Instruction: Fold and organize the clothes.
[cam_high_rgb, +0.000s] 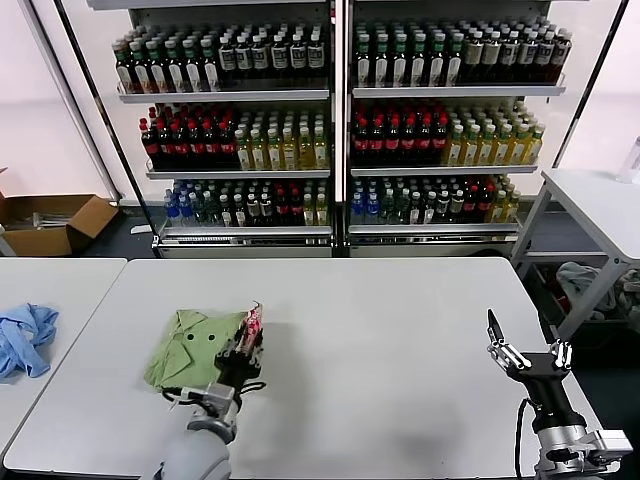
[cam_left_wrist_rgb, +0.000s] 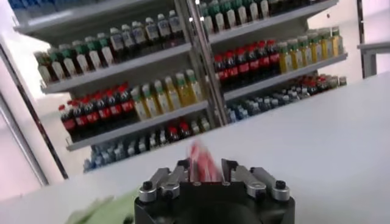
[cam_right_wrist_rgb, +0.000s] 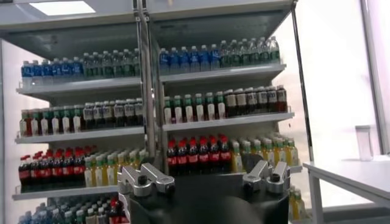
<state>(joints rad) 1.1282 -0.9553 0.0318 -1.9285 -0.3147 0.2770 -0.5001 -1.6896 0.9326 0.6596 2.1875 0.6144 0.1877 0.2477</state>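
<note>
The light green shirt (cam_high_rgb: 192, 347) lies folded flat on the white table (cam_high_rgb: 380, 340), left of the middle and about midway between the front and back edges. My left gripper (cam_high_rgb: 246, 338) sits at the shirt's right edge and is opening around a fold that carries the red-and-white print (cam_high_rgb: 253, 321). In the left wrist view the jaws are around that red-and-white cloth (cam_left_wrist_rgb: 203, 165), and green fabric (cam_left_wrist_rgb: 100, 212) shows beside them. My right gripper (cam_high_rgb: 526, 352) is open and empty, fingers pointing forward, above the table's front right corner. It is far from the shirt.
A blue cloth (cam_high_rgb: 24, 338) lies on a second table at the left. A cardboard box (cam_high_rgb: 52, 222) sits on the floor behind it. Shelves of bottles (cam_high_rgb: 330, 120) stand behind the table. Another white table (cam_high_rgb: 600, 200) stands at the right.
</note>
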